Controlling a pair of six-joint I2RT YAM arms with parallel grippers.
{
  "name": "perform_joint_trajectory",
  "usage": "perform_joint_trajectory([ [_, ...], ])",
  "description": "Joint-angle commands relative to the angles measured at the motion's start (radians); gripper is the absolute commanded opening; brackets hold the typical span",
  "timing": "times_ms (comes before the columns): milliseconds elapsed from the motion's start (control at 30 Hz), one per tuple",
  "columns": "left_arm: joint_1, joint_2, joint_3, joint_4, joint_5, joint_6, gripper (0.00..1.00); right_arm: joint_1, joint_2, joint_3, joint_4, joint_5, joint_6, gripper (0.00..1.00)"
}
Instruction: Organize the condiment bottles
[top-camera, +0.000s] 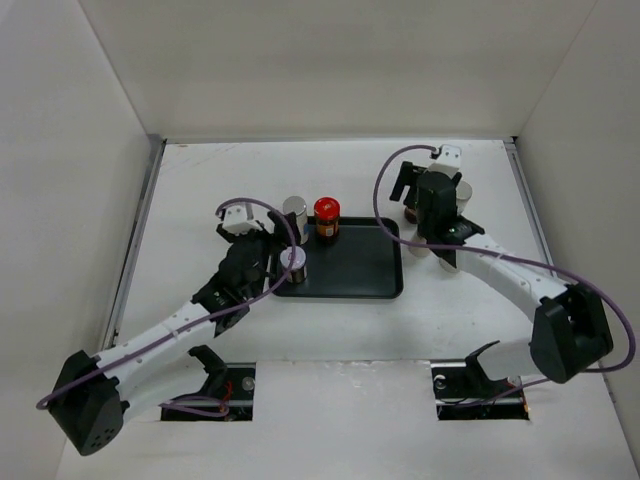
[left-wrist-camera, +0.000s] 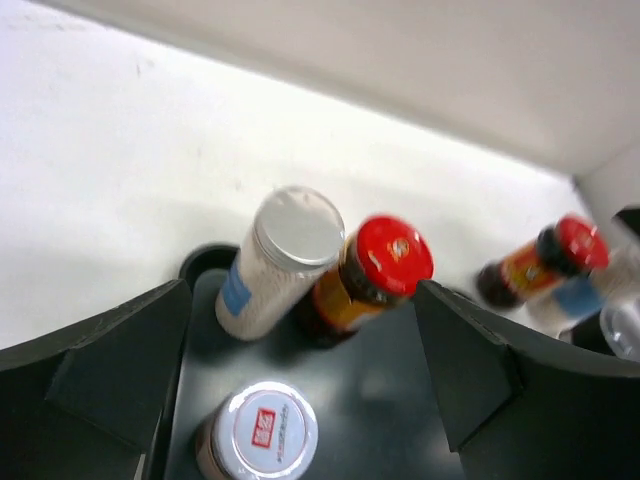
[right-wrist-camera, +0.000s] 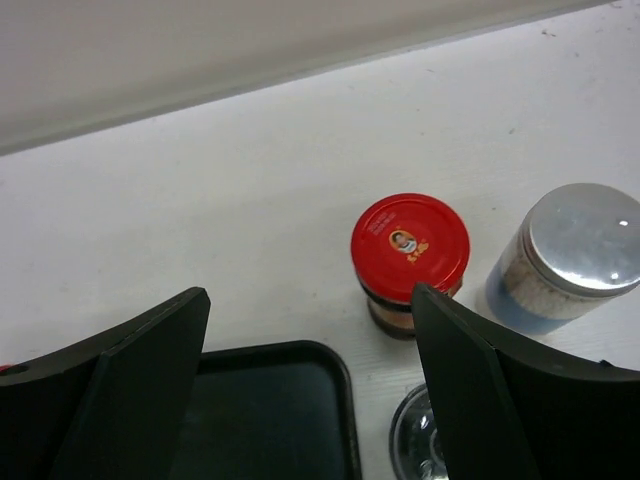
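Note:
A black tray (top-camera: 350, 268) lies mid-table. On it stand a pale jar with a silver cap (top-camera: 294, 211), a dark jar with a red cap (top-camera: 326, 217) and a short white-lidded jar (top-camera: 293, 262). My left gripper (top-camera: 277, 262) is open with the white-lidded jar (left-wrist-camera: 262, 432) well below its fingers, untouched. The pale jar (left-wrist-camera: 283, 258) and the red-capped jar (left-wrist-camera: 383, 265) stand beyond it. My right gripper (top-camera: 428, 222) is open over the table right of the tray, above a second red-capped jar (right-wrist-camera: 410, 250), a silver-capped pale jar (right-wrist-camera: 568, 252) and a clear-lidded jar (right-wrist-camera: 418, 440).
White walls enclose the table on the left, back and right. The tray's right corner (right-wrist-camera: 270, 410) lies to the near left of my right gripper (right-wrist-camera: 310, 395). The jars right of the tray stand close together, partly hidden by the right arm in the top view.

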Motion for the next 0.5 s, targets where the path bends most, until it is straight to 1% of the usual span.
perform_joint_trajectory([
  [0,0.044,-0.06,-0.097,0.228,0.006,0.014,0.96,-0.035,0.034,0.098,-0.095,0.029,-0.062,0.87],
  [67,0.077,-0.08,-0.137,0.267,0.008,0.014,0.96,-0.057,0.057,0.123,-0.135,0.023,-0.06,0.86],
  [200,0.134,-0.1,-0.191,0.287,0.032,0.004,0.96,-0.089,0.088,0.154,-0.201,0.023,-0.048,0.86],
  [367,0.148,-0.051,-0.224,0.339,0.045,-0.022,0.96,-0.109,0.146,0.195,-0.247,0.007,-0.043,0.88],
  [467,0.147,-0.043,-0.231,0.344,0.06,-0.03,0.96,-0.121,0.17,0.198,-0.238,-0.017,-0.034,0.88],
])
